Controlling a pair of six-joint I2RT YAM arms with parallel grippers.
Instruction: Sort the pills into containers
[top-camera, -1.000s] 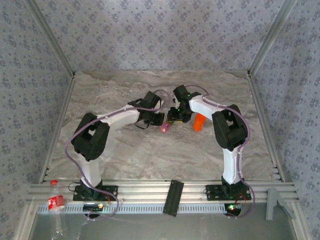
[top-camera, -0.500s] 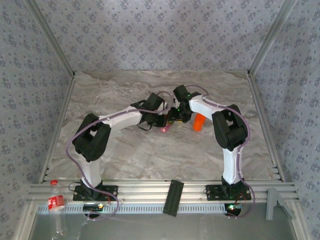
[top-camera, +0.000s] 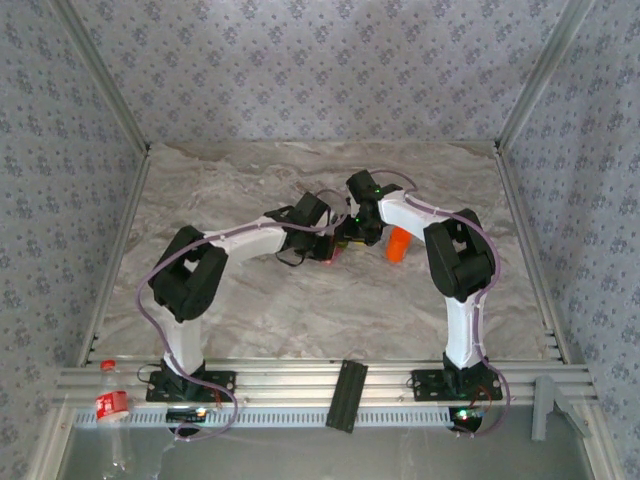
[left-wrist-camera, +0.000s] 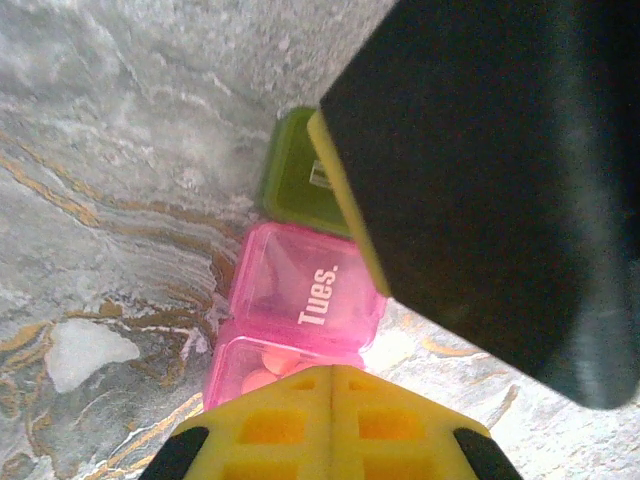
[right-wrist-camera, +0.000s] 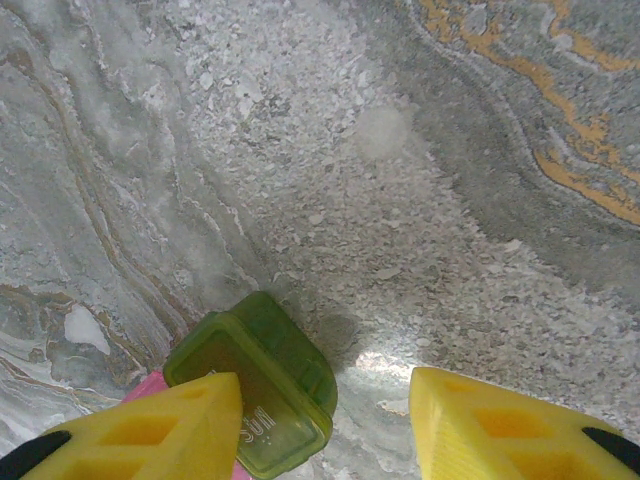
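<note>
At mid-bench, the left gripper hangs over the pink compartment, jaws together; pills lie inside. Just beyond, the right gripper stands jaws apart beside the joined olive-green compartment.

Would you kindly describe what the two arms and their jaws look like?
The left arm and right arm each have white links with bulky black joint housings and a thin purple cable looping alongside. Their jaws are blocky yellow wedges with moulded recesses and black ends.
</note>
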